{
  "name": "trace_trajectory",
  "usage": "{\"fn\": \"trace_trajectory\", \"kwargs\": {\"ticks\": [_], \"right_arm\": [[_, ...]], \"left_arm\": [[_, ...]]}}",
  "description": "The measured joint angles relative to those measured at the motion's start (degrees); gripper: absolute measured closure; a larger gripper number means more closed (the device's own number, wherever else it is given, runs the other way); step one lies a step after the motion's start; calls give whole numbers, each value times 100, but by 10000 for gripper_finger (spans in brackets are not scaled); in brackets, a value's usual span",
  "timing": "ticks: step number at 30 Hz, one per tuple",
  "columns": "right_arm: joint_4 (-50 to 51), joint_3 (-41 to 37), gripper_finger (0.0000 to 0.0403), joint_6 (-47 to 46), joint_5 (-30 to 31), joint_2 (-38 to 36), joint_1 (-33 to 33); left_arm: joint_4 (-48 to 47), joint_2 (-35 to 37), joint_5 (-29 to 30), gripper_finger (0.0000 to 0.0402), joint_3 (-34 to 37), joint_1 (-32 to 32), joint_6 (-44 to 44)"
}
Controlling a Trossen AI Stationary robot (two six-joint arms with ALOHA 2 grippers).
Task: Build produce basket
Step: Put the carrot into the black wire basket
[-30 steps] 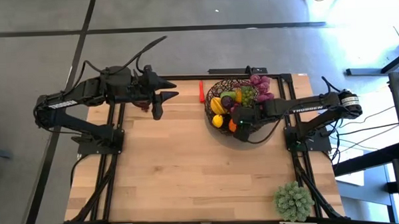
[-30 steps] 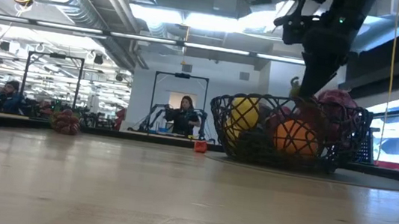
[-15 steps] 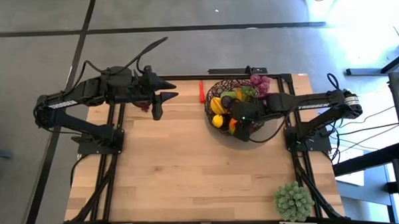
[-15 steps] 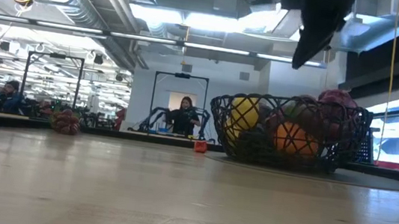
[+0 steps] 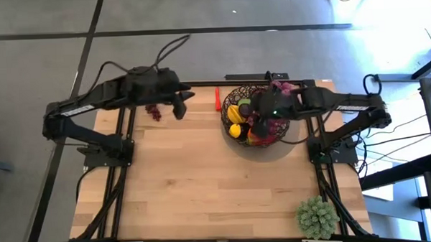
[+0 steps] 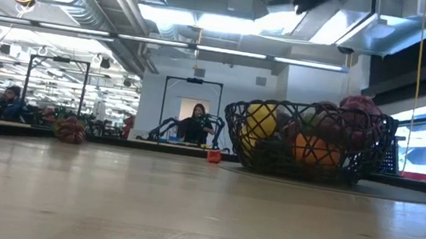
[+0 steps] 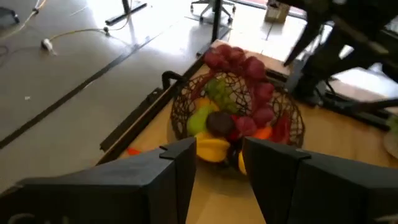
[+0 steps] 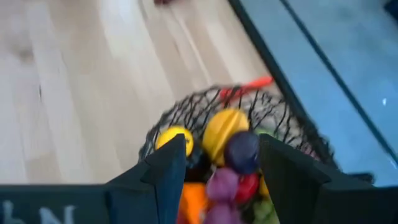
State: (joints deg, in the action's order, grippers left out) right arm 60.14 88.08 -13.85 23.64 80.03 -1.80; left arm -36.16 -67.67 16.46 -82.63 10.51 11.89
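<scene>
Hovering above the basket [image 5: 256, 118] at far right, right gripper [image 8: 216, 163] shows jaws parted and empty; best reaching next for chilli [image 5: 217, 99] left of it, descending squarely.

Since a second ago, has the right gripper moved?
Yes. The right gripper, jaws empty, rose from the basket's near side toward its far rim.
</scene>
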Motion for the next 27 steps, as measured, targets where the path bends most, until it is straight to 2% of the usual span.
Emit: {"fn": "trace_trajectory", "kwargs": {"ticks": [3,7,11,19,27], "right_arm": [[6,367,210,231,4,4,0],[-28,810,210,476,-8,0,0],[-28,1169,210,687,-15,0,0],[-26,1608,210,1117,-18,0,0],[-31,1687,210,1537,-20,0,20]], "left_arm": [[74,-273,-392,280,-13,340,345],[52,-819,-979,280,-12,920,1536],[58,-1289,-1601,280,-4,1477,1540],[61,-2326,-2938,280,-4,2531,2401],[467,-3405,-3051,280,-4,2827,2302]]}}
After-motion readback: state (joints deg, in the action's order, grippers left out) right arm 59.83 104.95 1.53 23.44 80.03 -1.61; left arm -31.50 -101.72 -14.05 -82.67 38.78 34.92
